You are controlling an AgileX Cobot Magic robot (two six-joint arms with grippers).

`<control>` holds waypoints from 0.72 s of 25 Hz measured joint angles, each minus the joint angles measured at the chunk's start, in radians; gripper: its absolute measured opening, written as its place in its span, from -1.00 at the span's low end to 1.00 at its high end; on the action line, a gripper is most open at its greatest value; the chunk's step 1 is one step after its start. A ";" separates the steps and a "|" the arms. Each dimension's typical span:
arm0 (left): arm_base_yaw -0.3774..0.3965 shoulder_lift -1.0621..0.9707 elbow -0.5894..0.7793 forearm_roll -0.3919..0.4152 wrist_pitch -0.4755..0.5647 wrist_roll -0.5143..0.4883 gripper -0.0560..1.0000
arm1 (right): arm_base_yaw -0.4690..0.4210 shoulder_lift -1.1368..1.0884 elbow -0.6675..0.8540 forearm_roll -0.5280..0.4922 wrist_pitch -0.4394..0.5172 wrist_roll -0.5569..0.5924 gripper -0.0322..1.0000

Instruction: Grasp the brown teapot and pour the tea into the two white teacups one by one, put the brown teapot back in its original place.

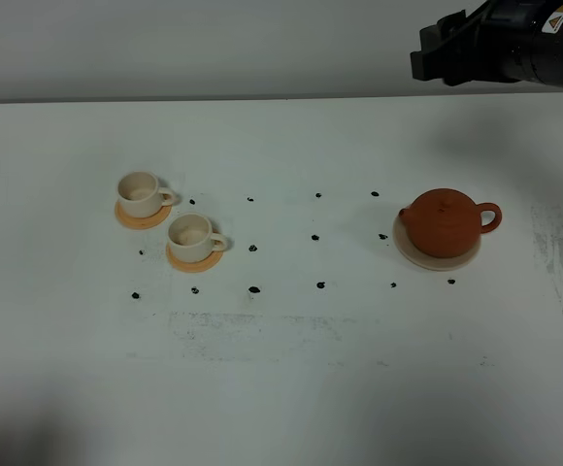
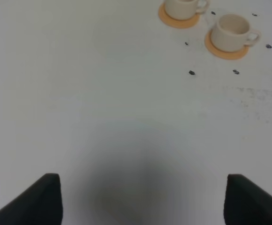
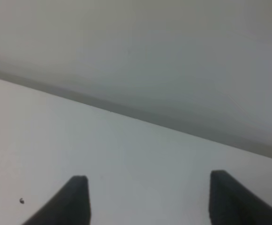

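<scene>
The brown teapot sits upright on its cream saucer at the right of the table, handle pointing right. The two white teacups stand on orange coasters at the left; the left wrist view shows them too, far ahead of my left gripper. That gripper hangs open over bare table, with nothing between its fingers. My right arm is high at the back right, beyond the teapot. In the right wrist view my right gripper is open and empty, facing the table's back edge and the wall.
Small black marks dot the white table in rows between the cups and the teapot. Each cup stands on an orange coaster. A grey wall rises behind the table's far edge.
</scene>
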 joint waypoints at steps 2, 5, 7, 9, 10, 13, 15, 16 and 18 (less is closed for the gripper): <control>0.003 0.000 0.000 0.000 0.000 0.000 0.38 | 0.000 0.000 0.012 0.002 -0.010 -0.001 0.09; 0.003 0.000 0.000 0.000 0.000 0.000 0.38 | 0.000 0.000 0.044 0.006 -0.046 -0.001 0.09; 0.003 0.000 0.000 -0.001 0.000 0.000 0.38 | 0.000 0.000 0.057 0.007 -0.074 -0.001 0.09; 0.003 0.000 0.000 -0.001 0.000 0.000 0.38 | 0.001 0.000 0.059 0.007 -0.094 -0.001 0.09; 0.003 0.000 0.000 -0.001 0.000 0.000 0.38 | 0.005 0.000 0.059 0.007 -0.104 -0.001 0.09; 0.003 0.000 0.000 -0.001 0.000 0.000 0.38 | 0.025 0.001 0.038 -0.003 -0.079 -0.017 0.09; 0.003 0.000 0.000 -0.001 0.000 0.000 0.38 | 0.044 0.001 0.000 -0.008 -0.008 -0.039 0.09; 0.003 0.000 0.000 -0.001 0.000 0.000 0.38 | 0.052 0.001 -0.024 -0.009 0.030 -0.044 0.09; 0.003 0.000 0.000 -0.001 0.000 0.000 0.38 | 0.056 0.001 -0.062 -0.017 0.123 -0.048 0.09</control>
